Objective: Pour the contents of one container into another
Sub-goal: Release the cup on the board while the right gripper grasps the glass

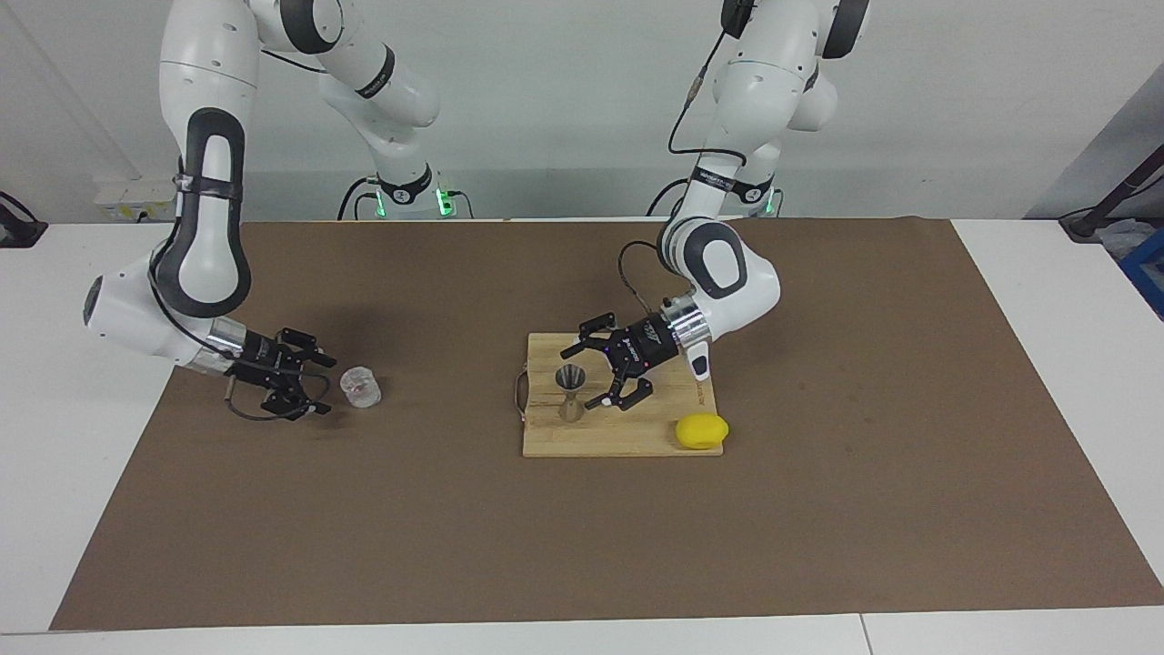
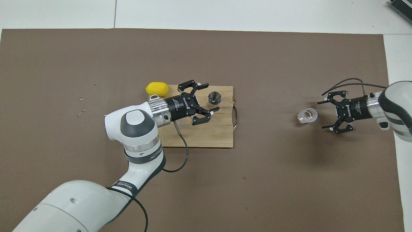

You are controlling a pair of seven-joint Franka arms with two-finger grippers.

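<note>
The clear glass cup [image 1: 360,386] [image 2: 307,116] stands on the brown mat toward the right arm's end of the table. My right gripper [image 1: 320,385] [image 2: 322,115] is open, low over the mat beside the cup, its mouth turned toward it and apart from it. The metal jigger [image 1: 570,393] [image 2: 214,96] stands upright on the wooden cutting board [image 1: 637,438] [image 2: 206,137]. My left gripper [image 1: 587,377] [image 2: 208,98] is open wide over the board, with the jigger at the mouth of its fingers; they do not grip it.
A yellow lemon [image 1: 701,431] [image 2: 156,89] lies at the board's corner toward the left arm's end, beside the left wrist. The board's wire handle [image 2: 236,117] points toward the cup. The brown mat [image 1: 818,509] covers most of the white table.
</note>
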